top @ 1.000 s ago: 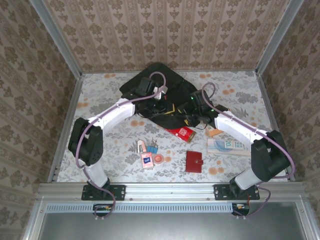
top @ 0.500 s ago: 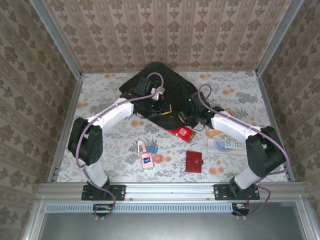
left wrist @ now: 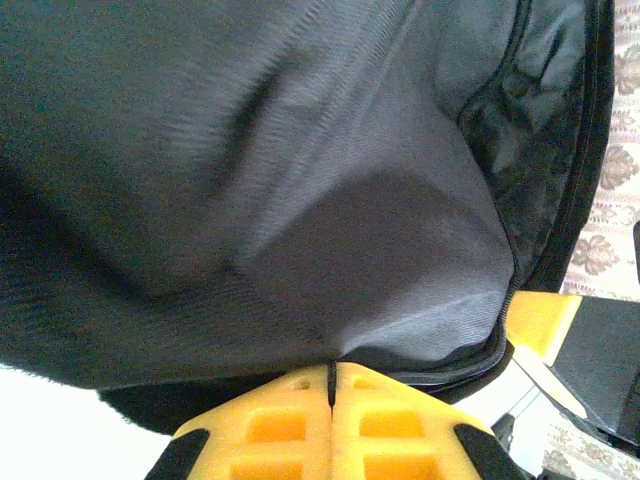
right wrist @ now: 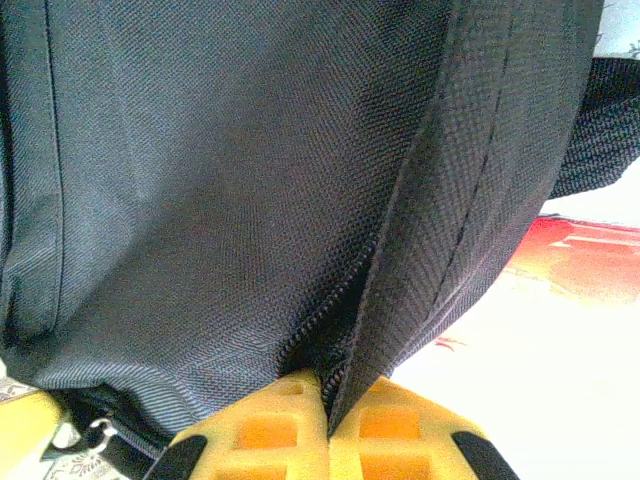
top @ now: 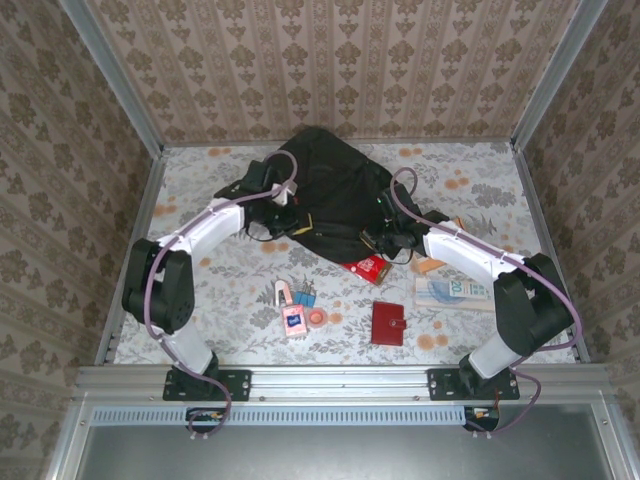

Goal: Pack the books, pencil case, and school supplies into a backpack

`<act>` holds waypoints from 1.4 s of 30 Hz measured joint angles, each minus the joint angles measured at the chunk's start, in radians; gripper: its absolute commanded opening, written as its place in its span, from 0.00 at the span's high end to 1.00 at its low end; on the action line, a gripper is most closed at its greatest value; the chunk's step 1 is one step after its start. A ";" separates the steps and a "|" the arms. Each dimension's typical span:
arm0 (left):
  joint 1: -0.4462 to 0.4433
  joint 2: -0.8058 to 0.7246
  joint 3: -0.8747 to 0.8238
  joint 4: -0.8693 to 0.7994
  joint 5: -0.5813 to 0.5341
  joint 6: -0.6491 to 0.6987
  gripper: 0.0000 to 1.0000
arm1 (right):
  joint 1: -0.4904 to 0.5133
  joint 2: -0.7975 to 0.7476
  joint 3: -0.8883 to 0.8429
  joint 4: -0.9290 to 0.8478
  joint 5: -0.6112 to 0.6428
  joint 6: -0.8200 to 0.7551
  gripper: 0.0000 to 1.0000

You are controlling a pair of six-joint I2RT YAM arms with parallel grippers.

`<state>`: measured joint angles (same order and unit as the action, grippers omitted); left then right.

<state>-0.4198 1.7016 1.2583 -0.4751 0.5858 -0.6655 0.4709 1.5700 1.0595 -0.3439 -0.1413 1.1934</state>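
Note:
The black backpack (top: 325, 190) lies at the far middle of the table. My left gripper (top: 266, 192) is at its left edge, shut on a thin fold of backpack fabric (left wrist: 300, 230). My right gripper (top: 385, 238) is at its near right edge, shut on the zip seam (right wrist: 345, 330). A red book (top: 368, 268) pokes out from under the backpack's near edge and also shows in the right wrist view (right wrist: 590, 250). A pale blue book (top: 455, 292) and an orange one (top: 430, 265) lie to the right. The school supplies (top: 297, 308) sit in a cluster near the front left. A dark red pencil case (top: 388, 323) lies beside them.
The table's metal side rails (top: 135, 250) and the patterned walls close in the workspace. My right arm (top: 480, 265) passes over the pale blue book. Open flowered tabletop (top: 210, 300) lies at the near left.
My left gripper has pulled the backpack's edge to the left, and the fabric now covers the opening. My right gripper has moved in and shut on the zip seam.

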 measured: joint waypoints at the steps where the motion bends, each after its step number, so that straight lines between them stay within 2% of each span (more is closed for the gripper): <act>1: 0.017 -0.011 -0.005 -0.006 -0.006 0.005 1.00 | 0.000 0.000 0.000 -0.002 0.000 -0.008 1.00; 5: 0.064 -0.035 -0.008 -0.023 -0.025 0.025 1.00 | 0.000 0.000 0.000 -0.003 0.000 -0.032 1.00; 9: 0.075 -0.037 -0.008 -0.042 -0.035 0.042 1.00 | 0.002 0.000 0.000 0.000 -0.001 -0.055 1.00; 10: 0.072 -0.037 -0.008 -0.045 -0.036 0.046 1.00 | 0.002 0.000 0.000 0.000 -0.002 -0.064 0.94; 11: 0.070 -0.037 -0.008 -0.048 -0.037 0.050 1.00 | 0.001 0.000 0.000 0.000 -0.003 -0.072 0.83; 12: 0.066 -0.037 -0.008 -0.051 -0.041 0.055 1.00 | 0.001 0.000 0.000 -0.001 -0.005 -0.076 0.66; 16: 0.053 -0.037 -0.008 -0.075 -0.066 0.075 1.00 | 0.000 -0.006 0.003 -0.026 0.010 -0.127 0.29; 21: 0.064 -0.084 -0.023 -0.103 -0.122 0.099 1.00 | -0.024 -0.110 0.003 -0.072 0.079 -0.204 0.11; 23: 0.070 -0.119 -0.036 -0.117 -0.143 0.109 0.94 | -0.053 -0.172 0.001 -0.072 0.093 -0.235 0.15; 25: 0.075 -0.140 -0.040 -0.132 -0.165 0.127 0.79 | -0.099 -0.221 -0.002 -0.058 0.093 -0.257 0.22; 27: 0.075 -0.146 -0.040 -0.148 -0.188 0.145 0.69 | -0.143 -0.233 -0.011 -0.031 0.078 -0.268 0.27; 30: 0.068 -0.146 -0.032 -0.192 -0.236 0.164 0.58 | -0.188 -0.204 -0.027 0.007 0.034 -0.276 0.27; 33: 0.060 -0.149 -0.016 -0.214 -0.270 0.175 0.51 | -0.196 -0.166 -0.037 0.024 0.000 -0.279 0.25; 34: 0.044 -0.145 0.016 -0.258 -0.315 0.188 0.50 | -0.195 -0.140 -0.027 0.019 -0.022 -0.284 0.25; 38: -0.080 -0.131 0.203 -0.327 -0.434 0.241 0.46 | -0.183 -0.013 0.011 0.054 -0.081 -0.297 0.27; 40: -0.145 -0.114 0.303 -0.340 -0.469 0.269 0.45 | -0.177 0.029 0.011 0.056 -0.107 -0.298 0.33; 42: -0.186 -0.080 0.385 -0.356 -0.491 0.290 0.43 | -0.172 0.057 0.011 0.061 -0.131 -0.297 0.45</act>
<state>-0.6060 1.6218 1.6432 -0.8314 0.0948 -0.3756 0.2993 1.6268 1.0710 -0.2832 -0.2722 0.8963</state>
